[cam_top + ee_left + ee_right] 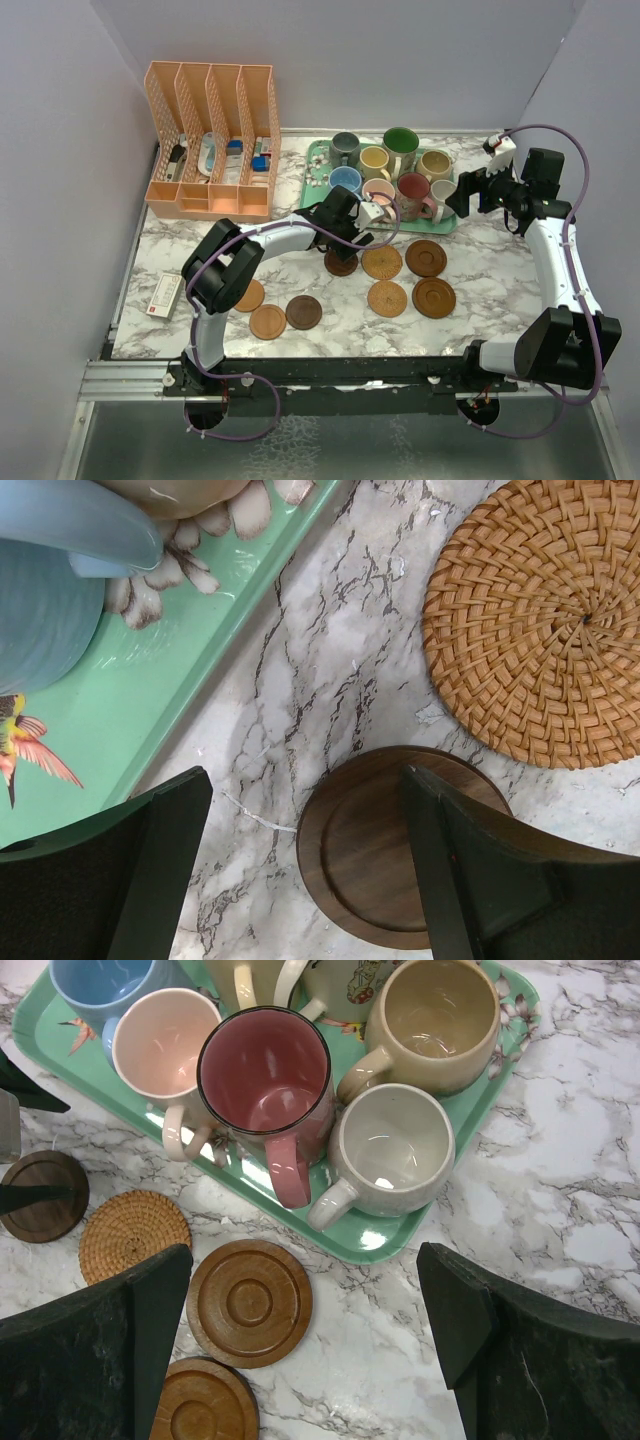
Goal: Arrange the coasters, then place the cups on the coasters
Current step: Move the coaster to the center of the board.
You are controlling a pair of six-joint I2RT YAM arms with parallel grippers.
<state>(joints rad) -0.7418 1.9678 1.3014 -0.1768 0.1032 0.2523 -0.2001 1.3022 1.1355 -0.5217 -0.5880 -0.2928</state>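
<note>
Browns and pastels on a white, grey-veined bench (570, 1200)
The tray (385, 1243) is mint green with flowers and a bird; the woven coasters (540, 620) tan, the dark coaster (360, 850) deep brown; then pink cup (160, 1045), red cup (265, 1070), cream cup (390, 1150), tan cup (435, 1020); the far cup (400, 140) looks green.

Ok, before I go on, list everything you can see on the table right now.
Table: one, white marble, under everything.
Tray: one, teal floral, rear centre.
Cups: eight, grey, green, yellow, tan, blue, pink, dark red, white, all on the tray.
Coasters: eight, tan to dark brown, two woven, on the table nearer than the tray.
File rack: one, peach, rear left.
Small box: one, white and red, left edge.
Left gripper: open, above a dark brown coaster.
Right gripper: open, over the tray's right end.
</note>
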